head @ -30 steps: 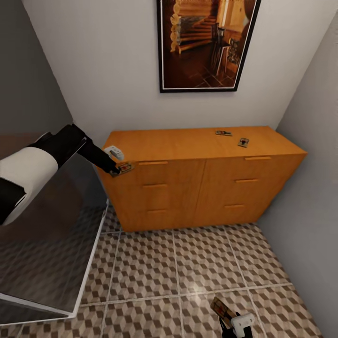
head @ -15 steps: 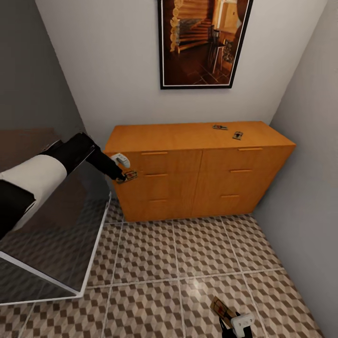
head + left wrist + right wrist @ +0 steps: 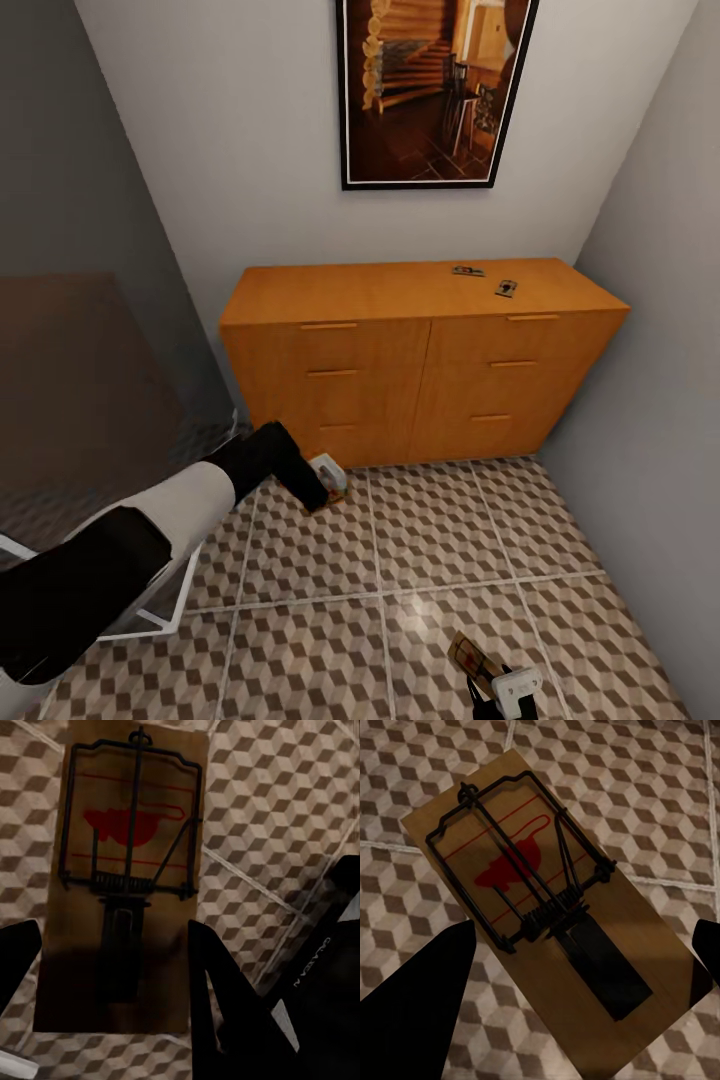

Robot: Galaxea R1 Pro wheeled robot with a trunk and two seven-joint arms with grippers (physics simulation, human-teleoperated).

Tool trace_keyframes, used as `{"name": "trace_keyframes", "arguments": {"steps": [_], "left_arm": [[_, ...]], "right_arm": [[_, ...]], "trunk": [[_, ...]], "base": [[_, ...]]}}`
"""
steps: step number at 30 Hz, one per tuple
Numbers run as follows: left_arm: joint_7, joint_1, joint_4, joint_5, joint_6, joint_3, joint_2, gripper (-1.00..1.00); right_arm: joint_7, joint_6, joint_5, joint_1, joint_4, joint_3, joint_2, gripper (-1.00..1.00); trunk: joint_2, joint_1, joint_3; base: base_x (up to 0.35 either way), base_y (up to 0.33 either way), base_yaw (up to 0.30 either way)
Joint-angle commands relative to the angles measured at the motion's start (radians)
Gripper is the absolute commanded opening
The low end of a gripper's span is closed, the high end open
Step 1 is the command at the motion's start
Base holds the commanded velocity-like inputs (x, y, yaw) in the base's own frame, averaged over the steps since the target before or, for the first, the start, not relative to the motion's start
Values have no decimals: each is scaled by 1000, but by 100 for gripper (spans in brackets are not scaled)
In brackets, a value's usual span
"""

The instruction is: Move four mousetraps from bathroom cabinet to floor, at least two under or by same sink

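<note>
Two mousetraps (image 3: pixel 467 271) (image 3: pixel 506 289) lie on the right of the orange-brown cabinet's top (image 3: pixel 340 292). My left gripper (image 3: pixel 326 488) is down low over the bathroom floor (image 3: pixel 430 540), just in front of the cabinet's base, and is shut on a third mousetrap (image 3: pixel 124 885) by its long sides; I cannot tell whether that trap touches the tiles. At the head view's lower edge my right gripper (image 3: pixel 497 688) is shut on a fourth mousetrap (image 3: pixel 470 658), seen close over the tiles in the right wrist view (image 3: pixel 547 922). The bathroom sink is out of view.
A glass shower screen (image 3: pixel 90 400) with a white frame stands at the left, close beside my left arm. Grey walls close in on both sides, the right one (image 3: pixel 660 380) next to the cabinet. A framed picture (image 3: pixel 435 90) hangs above the cabinet.
My left arm has swung down from the cabinet's upper left corner to the floor in front of it, carrying its mousetrap. The head view backed off slightly. The right gripper has held still.
</note>
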Motion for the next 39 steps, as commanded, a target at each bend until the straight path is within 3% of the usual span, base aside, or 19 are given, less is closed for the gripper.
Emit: {"name": "trace_keyframes", "arguments": {"steps": [1,3,4,7,11,13,17,21,23,26,28,33,36,39], "left_arm": [[3,26,-1,-10,0,8,-2,-100],[36,72,0,-11,-31,10,-4,-100],[84,114,1,-5,-84,12,-4,-100],[160,177,5,46,-137,13,-2,-100],[268,246,11,176,-211,15,14,-100],[353,273,39,257,-321,15,29,-100],[504,317,153,403,-524,15,36,-100],[571,341,265,530,-700,15,40,-100],[598,388,292,620,-816,15,70,-100],[616,455,299,701,-939,16,102,-100],[646,504,300,725,-1019,16,123,-100],[740,608,301,736,-1202,16,138,-100],[824,679,301,737,-1327,15,140,-100],[891,720,301,738,-1401,15,140,-100]], "right_arm": [[4,-3,-2,0,0,1,0,-100],[4,-3,-2,0,0,1,0,-100],[4,-3,-2,0,0,1,0,-100],[4,-3,-3,0,0,1,0,-100],[4,-6,-5,0,0,0,-1,-100],[3,-20,-5,0,0,0,-2,-100],[2,-30,-7,0,0,-2,-2,-100],[2,-32,-7,0,0,-2,-3,-100],[2,-32,-7,0,0,-4,-3,-100],[2,-30,-8,-1,-1,-9,-3,-100],[0,-27,-9,-6,-3,-11,-4,-100],[-18,-1,-10,-44,-12,-14,-2,-100],[-117,81,-7,-99,-16,-13,0,-100],[-208,125,-5,-136,-18,-10,3,-100]], "trunk": [[0,0,-1],[0,0,-1],[0,0,-1],[0,0,-1],[0,0,-1],[0,0,-1],[0,0,-1],[0,0,-1],[0,0,-1],[0,0,-1],[0,0,-1],[0,0,-1],[0,0,-1],[0,0,-1]], "base": [[0,0,0],[0,0,0],[0,0,0],[0,0,0],[0,0,0],[0,0,0],[0,0,0],[0,0,0],[0,0,0],[0,0,0],[0,0,0],[0,0,0],[0,0,0],[0,0,0]]}}
